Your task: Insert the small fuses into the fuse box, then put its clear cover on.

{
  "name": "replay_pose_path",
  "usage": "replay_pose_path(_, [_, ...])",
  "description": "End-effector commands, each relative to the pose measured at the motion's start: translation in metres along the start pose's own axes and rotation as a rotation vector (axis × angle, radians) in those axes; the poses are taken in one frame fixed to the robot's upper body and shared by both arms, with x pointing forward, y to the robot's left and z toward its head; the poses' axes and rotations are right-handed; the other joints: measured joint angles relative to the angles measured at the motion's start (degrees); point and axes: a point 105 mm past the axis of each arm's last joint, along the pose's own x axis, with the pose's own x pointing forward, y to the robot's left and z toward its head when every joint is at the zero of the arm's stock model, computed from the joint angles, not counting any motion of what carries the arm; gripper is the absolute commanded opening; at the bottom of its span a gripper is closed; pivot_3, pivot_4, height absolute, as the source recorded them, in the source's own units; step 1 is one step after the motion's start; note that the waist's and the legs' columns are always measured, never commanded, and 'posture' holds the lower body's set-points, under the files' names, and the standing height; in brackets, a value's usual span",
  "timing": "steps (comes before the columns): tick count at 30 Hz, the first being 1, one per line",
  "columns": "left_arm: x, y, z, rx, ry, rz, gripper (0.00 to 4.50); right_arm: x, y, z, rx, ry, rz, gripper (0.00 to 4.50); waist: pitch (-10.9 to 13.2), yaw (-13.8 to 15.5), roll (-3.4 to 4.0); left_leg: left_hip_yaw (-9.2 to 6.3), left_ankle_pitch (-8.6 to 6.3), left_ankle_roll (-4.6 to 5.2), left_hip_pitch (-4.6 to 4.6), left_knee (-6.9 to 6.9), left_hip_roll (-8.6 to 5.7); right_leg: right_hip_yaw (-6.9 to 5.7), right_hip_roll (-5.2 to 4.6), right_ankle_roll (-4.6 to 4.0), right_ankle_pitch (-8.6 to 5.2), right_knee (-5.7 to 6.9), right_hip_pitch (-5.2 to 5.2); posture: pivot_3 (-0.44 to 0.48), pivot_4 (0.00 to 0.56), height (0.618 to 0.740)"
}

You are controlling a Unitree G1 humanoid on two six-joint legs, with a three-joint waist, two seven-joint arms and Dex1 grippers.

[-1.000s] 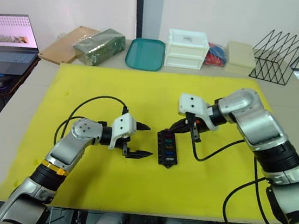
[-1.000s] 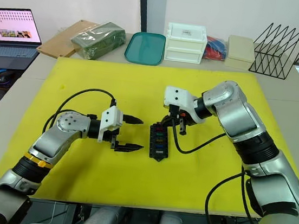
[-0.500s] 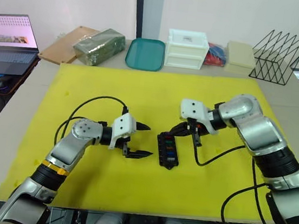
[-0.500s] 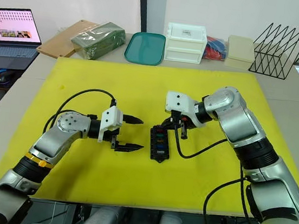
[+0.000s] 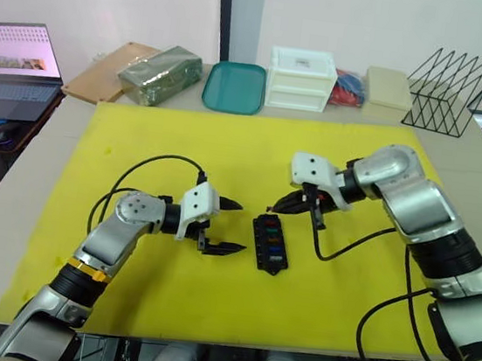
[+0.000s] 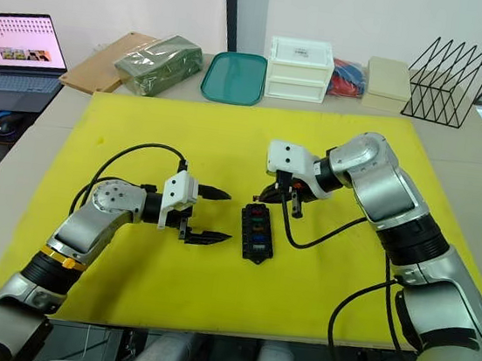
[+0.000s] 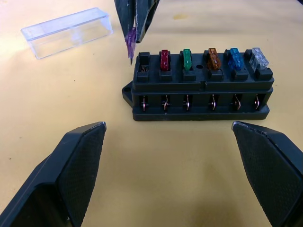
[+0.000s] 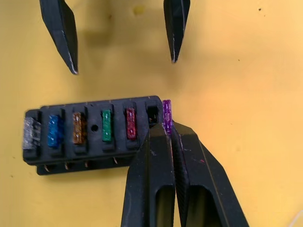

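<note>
A yellow mat [image 5: 184, 138] covers most of the surface [image 5: 40, 165], and all the task's things lie on it. Along the far edge of the surface, off the mat, stand a flat wooden board [image 5: 95, 79], a green wrapped bundle [image 5: 159, 72], a teal tray [image 5: 234, 87], a white drawer unit [image 5: 301, 79], a beige box [image 5: 388, 88] and a black wire rack [image 5: 450, 92]; a laptop stands on a separate stand to the left.

The left gripper [image 5: 228, 226] rests low over the mat just beside the fuse box, its jaws spread wide and holding nothing. In the left wrist view its two fingers [image 7: 71, 170] frame the box on either side without touching it.

The right gripper [image 6: 267, 194] hangs over the far end of the fuse box, jaws closed narrow on a purple fuse [image 8: 166, 115]. The fuse is held upright with its blades pointing down, just beside the end of the box and a little above it, next to the one empty slot [image 8: 152, 113].

The fuse box [image 5: 269, 243] is a black block lying near the middle of the mat, between the two grippers. Five fuses sit in one row of it: red [image 7: 164, 56], green [image 7: 187, 55], amber [image 7: 213, 55], blue [image 7: 234, 55] and grey [image 7: 257, 55].

The clear cover [image 7: 66, 32] lies on the mat near the box, apart from it, open side down.
</note>
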Motion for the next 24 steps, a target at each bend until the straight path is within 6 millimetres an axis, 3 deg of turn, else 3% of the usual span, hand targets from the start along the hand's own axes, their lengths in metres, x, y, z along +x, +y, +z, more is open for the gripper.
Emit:
replay_pose_path(1, [-0.002,0.002,0.008,0.044,-0.014,0.007,4.48,-0.003,-0.001,0.006,-0.049,0.013,0.007,0.0,0.0,0.0,0.0,0.0,0.0,0.0,0.0,0.0,0.0,0.0,0.0,0.0,0.0,0.0,0.0,0.0,0.15,0.74])
replay_pose_path(15, [-0.001,0.002,0.007,0.044,-0.012,0.005,4.48,-0.009,-0.006,0.017,-0.066,-0.01,-0.017,0.0,0.0,0.0,0.0,0.0,0.0,0.0,0.0,0.0,0.0,0.0,0.0,0.0,0.0,0.0,0.0,0.0,0.15,0.74])
replay_pose_path(24, [0.0,0.002,0.008,0.048,-0.013,0.0,4.48,-0.01,0.004,0.02,-0.044,-0.004,0.02,0.0,0.0,0.0,0.0,0.0,0.0,0.0,0.0,0.01,0.0,0.0,0.0,0.0,0.0,0.0,0.0,0.0,0.15,0.74])
